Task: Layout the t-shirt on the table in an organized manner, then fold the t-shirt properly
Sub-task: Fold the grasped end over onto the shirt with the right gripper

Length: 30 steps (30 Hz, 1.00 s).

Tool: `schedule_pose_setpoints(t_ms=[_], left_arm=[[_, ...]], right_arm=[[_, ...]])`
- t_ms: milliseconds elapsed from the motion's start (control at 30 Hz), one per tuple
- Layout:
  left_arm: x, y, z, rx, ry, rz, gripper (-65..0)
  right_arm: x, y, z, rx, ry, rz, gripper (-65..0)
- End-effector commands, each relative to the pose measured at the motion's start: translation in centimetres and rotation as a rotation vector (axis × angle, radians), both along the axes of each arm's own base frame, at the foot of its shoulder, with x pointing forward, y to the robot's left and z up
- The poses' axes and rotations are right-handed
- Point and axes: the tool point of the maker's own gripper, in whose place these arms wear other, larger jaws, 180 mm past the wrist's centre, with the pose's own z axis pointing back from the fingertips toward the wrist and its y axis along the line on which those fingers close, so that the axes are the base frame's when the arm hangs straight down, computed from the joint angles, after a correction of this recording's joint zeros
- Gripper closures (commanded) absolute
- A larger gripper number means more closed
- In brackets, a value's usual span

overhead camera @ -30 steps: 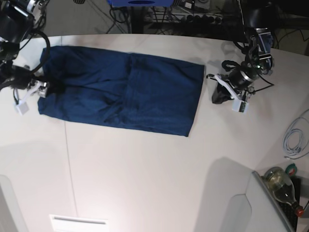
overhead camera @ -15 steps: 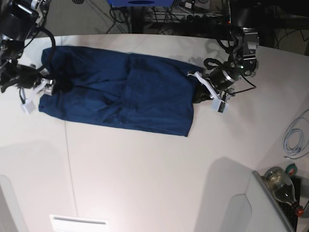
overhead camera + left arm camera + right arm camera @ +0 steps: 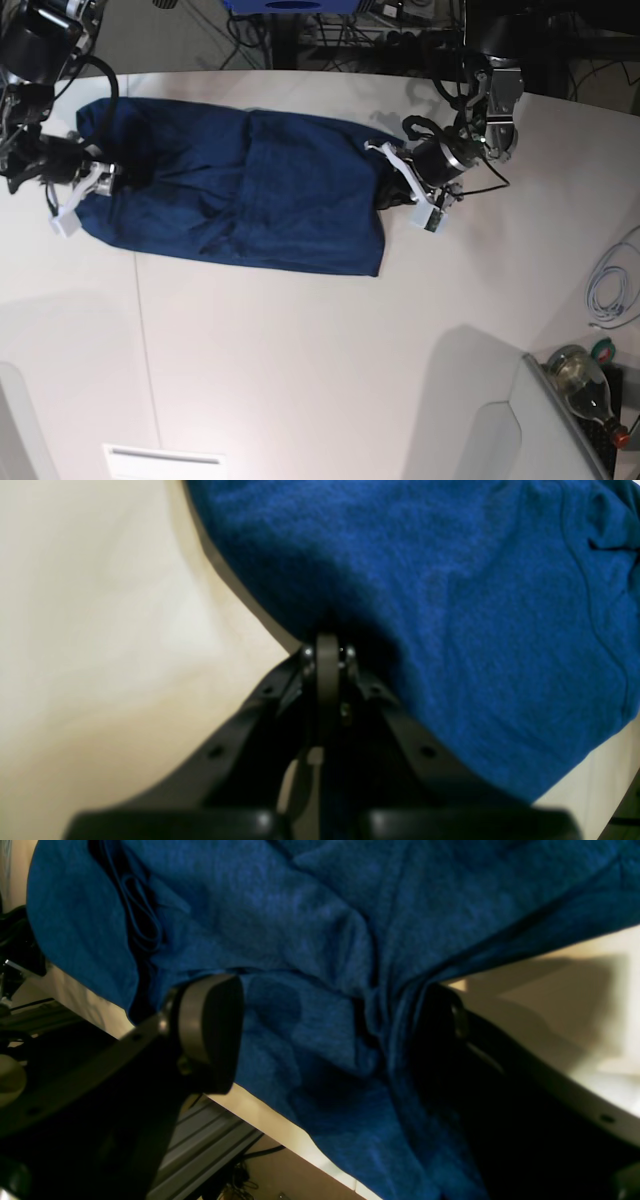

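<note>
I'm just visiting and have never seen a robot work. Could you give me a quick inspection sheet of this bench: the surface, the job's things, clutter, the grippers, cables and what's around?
Surface: large smooth white table with a thin dark seam, bare at the front.
Job's things: dark navy-blue short-sleeved t-shirt, folded into a long band across the far half, wrinkled.
Clutter: a glass bottle at the lower right corner, beside the table.
Grippers: left gripper shut, its tip at the t-shirt's edge; whether it pinches cloth cannot be told. Right gripper wide open with bunched cloth between its jaws.
Cables: a coiled grey-white cable at the table's right edge; dark cables on the floor behind.
Surroundings: dark floor and equipment beyond the far edge.
</note>
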Motion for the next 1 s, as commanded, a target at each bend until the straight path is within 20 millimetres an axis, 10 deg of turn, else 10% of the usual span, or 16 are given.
schedule_pose_setpoints(t_ms=[0,167,400,600,967], left_arm=[[0.4,-0.5,0.3,0.008,-0.009,-0.034,0.0],[-0.2,-2.3,0.2,0.005,-0.003,-0.093,0.0],[-0.1,-4.6,0.5,0.003,-0.013,-0.174,0.0],[-0.3,-7.1,0.8,-0.002,-0.025,-0.261,0.0],[0.1,-10.1,1.6,-0.045,-0.041,-0.289,0.0]], right_arm=[[0.8,-0.5,0.4,-0.019,-0.015,0.003,-45.6],[2.0,-0.7,0.9,-0.021,-0.058,-0.019,-39.5],[3.7,-1.1,2.1,-0.034,-0.097,-0.015,-0.5],[4.4,-1.7,4.8,-0.121,-0.132,0.065,-0.6],[4.3,4.7,7.8,-0.087,-0.158,0.104,-0.6]])
